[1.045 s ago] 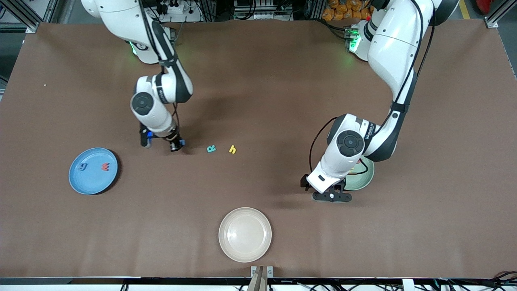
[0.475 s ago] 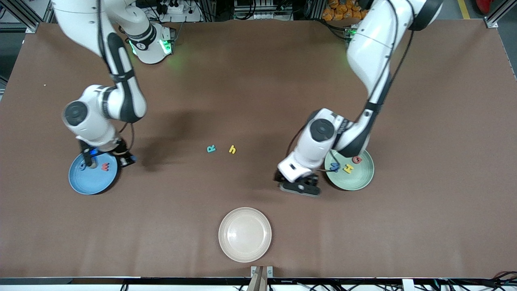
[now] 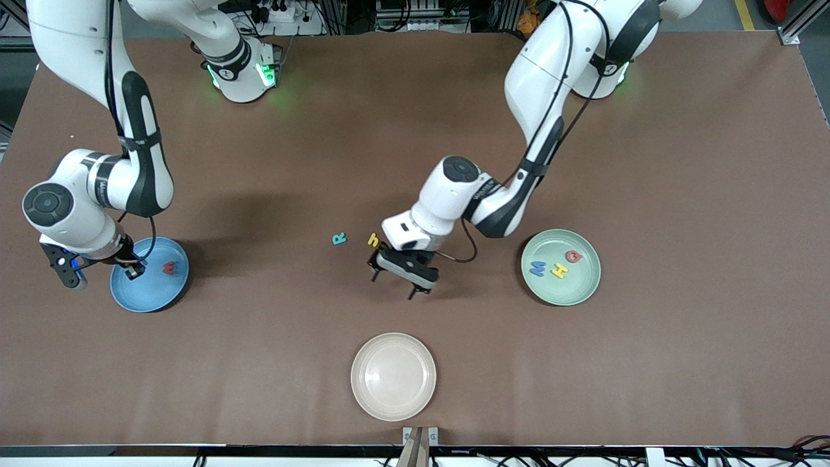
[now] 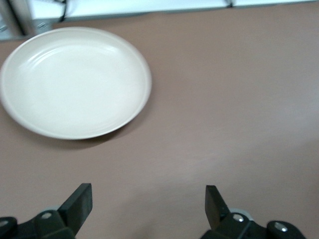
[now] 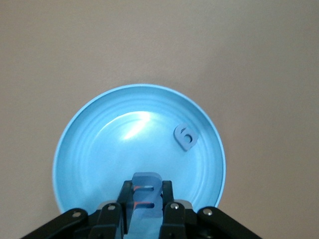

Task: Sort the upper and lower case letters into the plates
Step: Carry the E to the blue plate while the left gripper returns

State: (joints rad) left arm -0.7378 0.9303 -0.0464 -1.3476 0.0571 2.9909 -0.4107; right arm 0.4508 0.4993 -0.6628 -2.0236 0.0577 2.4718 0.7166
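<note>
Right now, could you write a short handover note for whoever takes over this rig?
Right gripper: shut on a blue letter, over the blue plate.
Left gripper: open, empty, over the table beside the yellow h.
Done: blue plate holds a red letter and a blue g; green plate holds three letters, blue, yellow, red.
Left: drop the held letter; sort the teal R and the yellow h, both loose mid-table. White plate unused.
</note>
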